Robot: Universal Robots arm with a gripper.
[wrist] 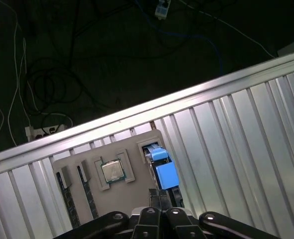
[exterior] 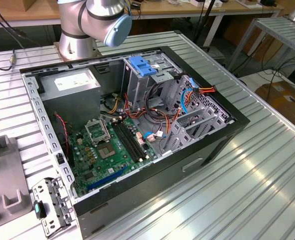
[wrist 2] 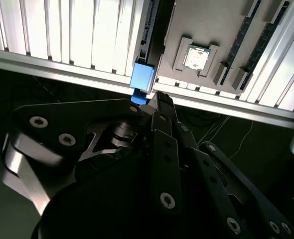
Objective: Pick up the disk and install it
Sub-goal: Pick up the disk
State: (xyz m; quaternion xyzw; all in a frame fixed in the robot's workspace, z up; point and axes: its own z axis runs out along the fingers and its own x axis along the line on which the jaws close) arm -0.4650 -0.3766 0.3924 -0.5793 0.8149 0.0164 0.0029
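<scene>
The disk (wrist: 166, 172) stands on edge in a slot of a grey fixture tray (wrist: 137, 199), its blue side rail facing the camera. The second wrist view shows the same blue rail (wrist 2: 142, 77) at the tray's edge. My gripper (wrist: 164, 196) (wrist 2: 159, 99) hovers well above the near end of the disk, in line with the blue rail. In the exterior view the open computer case (exterior: 222, 130) lies on its side, with a metal drive cage (exterior: 137, 85) near its back wall.
A square processor chip (wrist: 112, 172) (wrist 2: 196, 57) rests in a recess of the tray beside the disk, with dark memory sticks (wrist: 87, 196) further along. In the case are a grey power-supply box (exterior: 72, 85), a green motherboard (exterior: 107, 150) and loose cables (exterior: 187, 100). The table is ribbed aluminium (exterior: 267, 185).
</scene>
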